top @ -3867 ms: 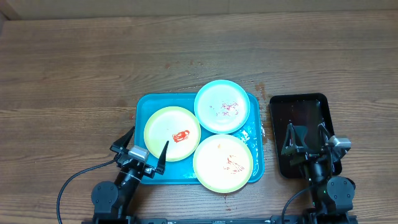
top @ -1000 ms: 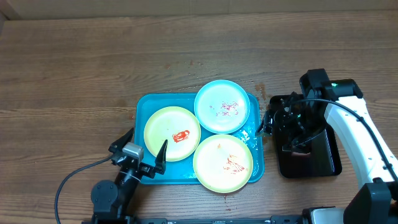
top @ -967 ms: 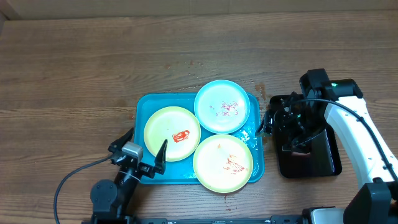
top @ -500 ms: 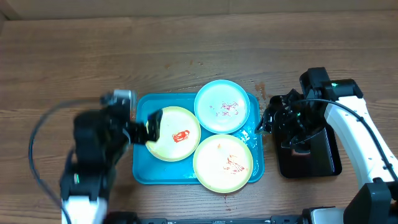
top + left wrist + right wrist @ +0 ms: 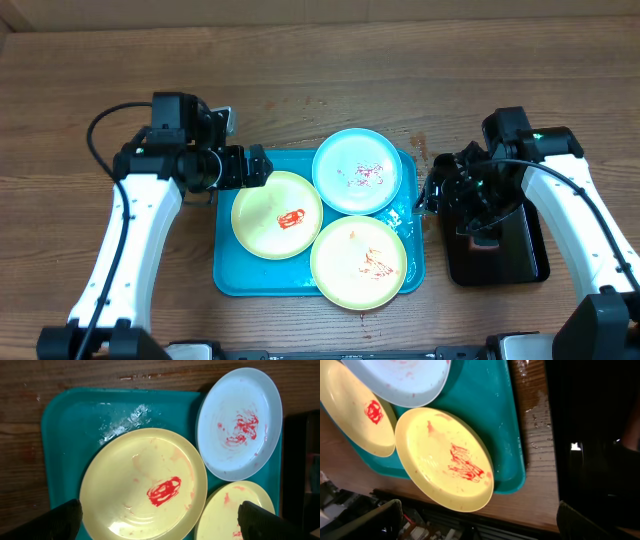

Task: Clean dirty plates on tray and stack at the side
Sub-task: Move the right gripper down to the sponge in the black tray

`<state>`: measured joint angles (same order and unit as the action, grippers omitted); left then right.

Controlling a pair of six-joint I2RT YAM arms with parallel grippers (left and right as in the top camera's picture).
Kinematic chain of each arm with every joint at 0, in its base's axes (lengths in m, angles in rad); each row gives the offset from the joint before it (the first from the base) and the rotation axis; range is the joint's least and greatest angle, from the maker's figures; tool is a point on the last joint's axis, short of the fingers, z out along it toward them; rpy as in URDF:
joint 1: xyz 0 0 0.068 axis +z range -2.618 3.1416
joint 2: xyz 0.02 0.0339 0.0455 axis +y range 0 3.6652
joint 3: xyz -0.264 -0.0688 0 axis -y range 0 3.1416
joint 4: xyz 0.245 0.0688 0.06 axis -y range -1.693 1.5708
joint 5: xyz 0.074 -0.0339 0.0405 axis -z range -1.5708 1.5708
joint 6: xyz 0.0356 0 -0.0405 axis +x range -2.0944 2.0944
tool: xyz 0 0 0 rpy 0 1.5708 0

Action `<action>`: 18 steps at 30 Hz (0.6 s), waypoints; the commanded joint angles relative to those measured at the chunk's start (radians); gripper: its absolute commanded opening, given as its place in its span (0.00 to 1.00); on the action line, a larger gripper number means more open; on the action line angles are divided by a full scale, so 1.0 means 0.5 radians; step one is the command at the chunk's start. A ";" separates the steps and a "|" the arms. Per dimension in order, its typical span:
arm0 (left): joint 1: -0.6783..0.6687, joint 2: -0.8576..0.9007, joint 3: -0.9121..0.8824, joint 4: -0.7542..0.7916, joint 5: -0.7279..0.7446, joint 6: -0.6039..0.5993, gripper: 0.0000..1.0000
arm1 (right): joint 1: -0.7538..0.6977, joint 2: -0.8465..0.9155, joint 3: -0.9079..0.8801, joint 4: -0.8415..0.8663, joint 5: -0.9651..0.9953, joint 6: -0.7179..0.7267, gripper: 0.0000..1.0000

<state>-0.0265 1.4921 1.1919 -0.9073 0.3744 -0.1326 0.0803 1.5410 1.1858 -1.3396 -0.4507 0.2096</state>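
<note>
Near plate: I see a pale yellow-green plate (image 5: pixel 360 262) closest to the arm bases, on the near right part of the tray. Red sauce streaks its middle, and its near edge hangs over the tray's rim.
Left plate: a second yellow-green plate (image 5: pixel 277 214) lies on the tray's left half with one red blob near its centre. Its rim meets the near plate's rim.
Tray: the turquoise tray (image 5: pixel 228 275) lies flat on the table between my two arms, and all three plates are on it. A whitish smear (image 5: pixel 125 420) shows on its bare far-left corner.
Left gripper: my left gripper (image 5: pixel 258 167) hangs over the tray's far-left corner, just at the left plate's far edge. Its fingers (image 5: pixel 65 519) are spread wide with nothing between them.
Right gripper: my right gripper (image 5: pixel 440 192) hangs over the gap between the tray's right rim and the black tray. Its jaws are spread wide too and hold nothing.
Black tray: the smaller black tray (image 5: pixel 510 255) lies just to the right of the turquoise one, partly under my right arm.
Blue plate: the light blue plate (image 5: pixel 358 171) is farthest out, at the tray's far right, scribbled with red. It sticks out past the far rim.
Table: brown wood planks (image 5: pixel 300 70).
</note>
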 commanded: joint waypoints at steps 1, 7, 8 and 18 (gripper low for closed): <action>-0.014 0.100 0.043 -0.014 0.117 -0.079 1.00 | -0.006 -0.014 0.036 0.031 0.078 0.005 1.00; -0.014 0.274 0.043 -0.068 0.118 0.025 1.00 | -0.006 -0.014 0.036 0.149 0.088 0.002 1.00; -0.014 0.291 0.043 -0.069 0.114 0.097 1.00 | -0.006 -0.014 0.036 0.179 0.118 -0.003 1.00; -0.121 0.282 0.044 -0.291 -0.870 -0.102 0.70 | -0.006 -0.014 0.036 0.199 0.536 0.341 1.00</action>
<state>-0.0597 1.6421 1.1934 -1.0420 0.0761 -0.1287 0.0799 1.5414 1.1858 -1.2381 -0.2707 0.2985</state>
